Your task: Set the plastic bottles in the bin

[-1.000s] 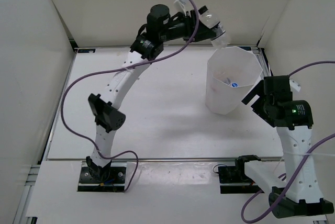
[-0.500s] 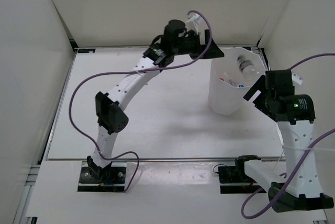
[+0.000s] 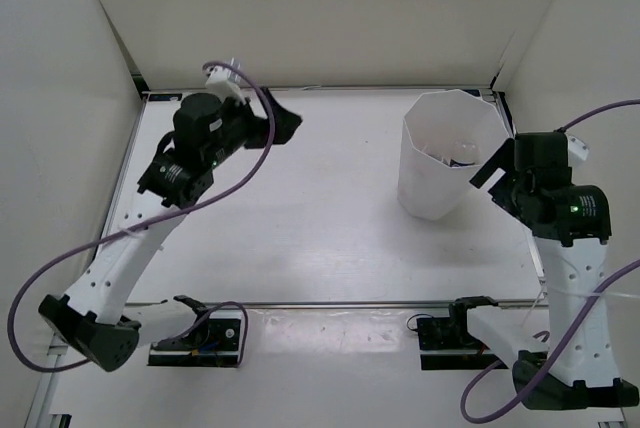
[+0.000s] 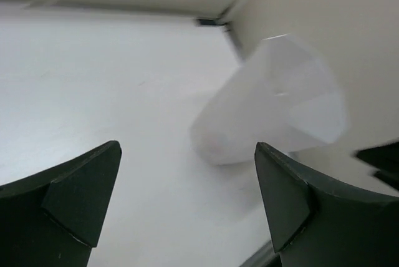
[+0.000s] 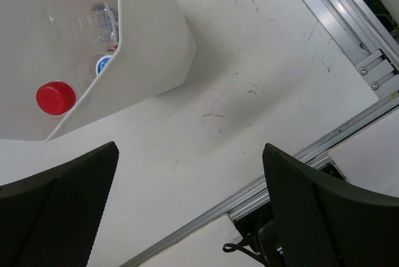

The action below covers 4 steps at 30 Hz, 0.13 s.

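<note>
The left gripper (image 4: pixel 187 148) has its two dark fingers (image 4: pixel 75 198) spread wide with nothing between them. A second ago they were clamped on a clear bottle tipped over the far rim of the bin (image 3: pixel 430 183), and half a second ago they had already parted, with that bottle falling inside. Since then the left arm (image 3: pixel 130 248) has swung well away to the left of the bin, so its wrist view now looks back at the bin from afar, blurred by motion. The right gripper (image 5: pixel 190 148) is likewise fully spread and empty, hovering just beside the bin's right wall, much where it has been all along. Inside the bin, the right wrist view shows the plastic bottles (image 5: pixel 81 24) lying together at the bottom: a red cap (image 5: pixel 56 97), a blue-and-white spot (image 5: pixel 103 65) next to it, and at least one clear body beyond them. The wall hides part of the pile, so I cannot count them. The table (image 3: pixel 300 208) around the bin shows no bottle in the top view. I judge that the last drop has gone in and the task is done or very nearly so, leaving only the arms to draw back from the bin.
</note>
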Tool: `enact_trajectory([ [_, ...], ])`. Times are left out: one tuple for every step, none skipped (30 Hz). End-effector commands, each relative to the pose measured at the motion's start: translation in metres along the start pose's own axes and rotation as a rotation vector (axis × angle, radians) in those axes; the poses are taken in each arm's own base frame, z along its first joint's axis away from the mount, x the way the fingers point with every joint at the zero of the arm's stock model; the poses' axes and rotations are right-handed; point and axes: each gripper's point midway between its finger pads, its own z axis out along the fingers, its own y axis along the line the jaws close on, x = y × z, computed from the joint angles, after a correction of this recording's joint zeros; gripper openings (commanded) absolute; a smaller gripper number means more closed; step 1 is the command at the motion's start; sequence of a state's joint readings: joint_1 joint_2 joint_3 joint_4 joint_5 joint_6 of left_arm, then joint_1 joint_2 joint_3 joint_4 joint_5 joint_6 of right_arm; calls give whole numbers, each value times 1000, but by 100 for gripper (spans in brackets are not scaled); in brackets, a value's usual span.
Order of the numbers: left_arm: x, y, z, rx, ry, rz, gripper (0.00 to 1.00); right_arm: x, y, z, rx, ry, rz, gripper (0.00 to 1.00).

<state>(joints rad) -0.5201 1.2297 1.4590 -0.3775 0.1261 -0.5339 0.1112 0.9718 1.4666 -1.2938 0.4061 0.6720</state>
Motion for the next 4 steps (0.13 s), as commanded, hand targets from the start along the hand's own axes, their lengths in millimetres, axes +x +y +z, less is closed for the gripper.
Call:
enact_trajectory([
  [34, 83, -27, -327, 35, 39, 100, -22, 0, -10, -14, -100, 19, 100],
  [37, 103, -37, -413, 26, 43, 100, -21, -1, -10, -9, -93, 16, 100],
  [32, 107, -51, -458, 4, 48, 100, -19, -4, -8, 11, -85, 9, 100],
  [40, 125, -64, -543, 33, 63, 100, -20, -8, -8, 37, -93, 24, 100],
])
